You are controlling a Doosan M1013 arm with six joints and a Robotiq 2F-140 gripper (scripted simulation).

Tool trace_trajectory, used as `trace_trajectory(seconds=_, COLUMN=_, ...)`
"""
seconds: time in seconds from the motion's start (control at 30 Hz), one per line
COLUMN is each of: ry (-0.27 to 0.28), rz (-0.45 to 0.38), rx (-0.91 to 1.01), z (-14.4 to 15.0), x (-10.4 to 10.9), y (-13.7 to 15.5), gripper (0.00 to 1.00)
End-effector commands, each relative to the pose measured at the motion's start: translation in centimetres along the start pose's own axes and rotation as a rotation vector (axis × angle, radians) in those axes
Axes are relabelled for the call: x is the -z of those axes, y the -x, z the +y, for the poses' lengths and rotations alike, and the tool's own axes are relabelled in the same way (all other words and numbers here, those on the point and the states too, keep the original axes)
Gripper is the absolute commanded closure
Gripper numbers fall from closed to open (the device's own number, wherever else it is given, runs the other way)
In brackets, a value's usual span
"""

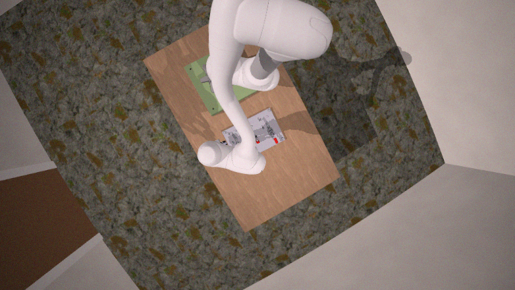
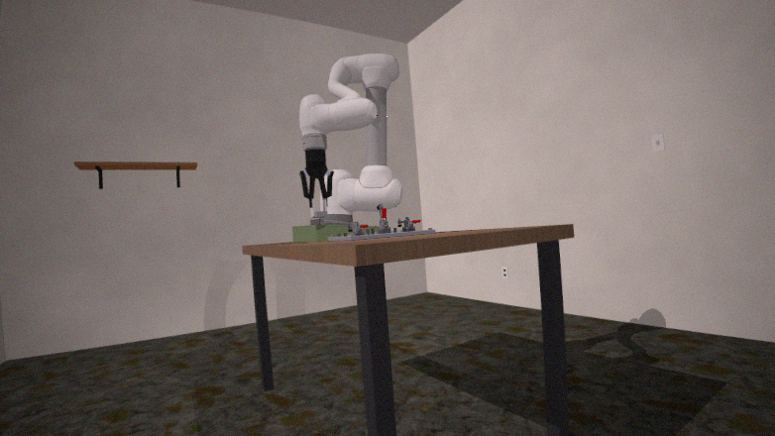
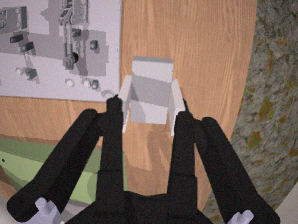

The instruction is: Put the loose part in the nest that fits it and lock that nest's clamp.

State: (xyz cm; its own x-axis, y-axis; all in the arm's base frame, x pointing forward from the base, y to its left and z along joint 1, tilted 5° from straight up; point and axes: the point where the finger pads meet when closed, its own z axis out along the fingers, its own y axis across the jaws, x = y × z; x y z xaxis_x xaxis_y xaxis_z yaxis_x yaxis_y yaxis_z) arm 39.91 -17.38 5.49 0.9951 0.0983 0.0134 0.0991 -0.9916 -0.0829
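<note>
My gripper (image 3: 150, 88) (image 2: 318, 209) is shut on the loose part (image 3: 150, 90), a light grey block with a darker strip along its far edge. The finger pads press its two sides. It is held above the table beside the grey fixture plate (image 3: 107, 20) (image 1: 266, 145) (image 2: 374, 235). In the exterior view, one clamp handle (image 2: 384, 213) stands upright and two other red handles (image 2: 363, 226) (image 2: 415, 221) lie roughly level. The wrist view shows a clamp (image 3: 69, 30), dark blocks (image 3: 94, 45) and round pale pads (image 3: 70, 83) on the plate. The arm hides part of the fixture in the top view.
A green slab (image 3: 75, 175) (image 1: 216, 104) (image 2: 308, 233) lies on the wooden table (image 1: 288, 180) (image 2: 460, 241) on the robot base side of the fixture. The table's edge runs to the right of the part in the wrist view. Clamps rise above the fixture plate.
</note>
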Motion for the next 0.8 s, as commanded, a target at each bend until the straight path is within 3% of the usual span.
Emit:
trace_trajectory(seconds=0.0, ry=0.001, rz=0.002, rx=0.001, z=-2.7, x=-0.1, y=-0.1, gripper=0.90)
trace_trajectory(seconds=0.37, ry=0.001, rz=0.002, rx=0.001, z=-11.2, x=-0.6, y=-0.1, gripper=0.90)
trace_trajectory(seconds=0.43, ry=0.001, rz=0.002, rx=0.001, z=-11.2, x=-0.6, y=-0.1, gripper=0.90)
trace_trajectory(seconds=0.77, ry=0.001, rz=0.002, rx=0.001, z=-18.1, x=-0.9, y=0.0, gripper=0.90)
